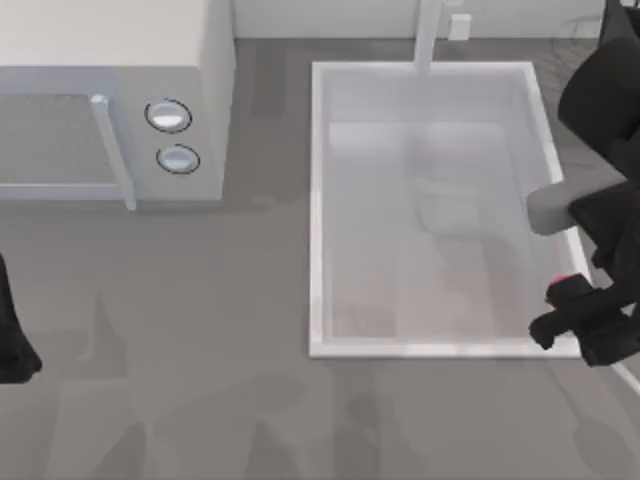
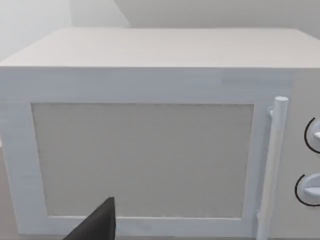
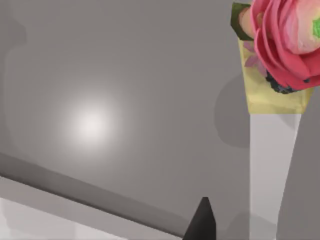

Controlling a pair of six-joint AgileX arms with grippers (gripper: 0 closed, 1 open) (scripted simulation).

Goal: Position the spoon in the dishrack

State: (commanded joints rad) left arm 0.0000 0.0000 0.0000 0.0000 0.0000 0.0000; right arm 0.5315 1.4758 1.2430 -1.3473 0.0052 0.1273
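The spoon (image 3: 274,100) lies along the right side of the right wrist view, showing a red head, a yellow neck and a cream-white handle, with grey counter behind it. In the top view its red head (image 1: 565,284) and part of its handle show, at the sink's right rim near the front corner. My right gripper (image 1: 548,312) is right at that head, reaching in from the table's right edge, and I cannot see whether it holds the spoon. A dark part of that gripper (image 3: 201,222) lies beside the handle. The dishrack is out of view. My left arm (image 1: 12,340) is parked at the table's left edge.
A large white sink basin (image 1: 318,210) takes up the middle right of the table, with a tap post (image 1: 428,35) behind it. A white microwave (image 1: 205,110) stands at the back left, its door and handle (image 2: 272,165) facing my left wrist camera. Grey counter (image 1: 200,380) spreads across the front.
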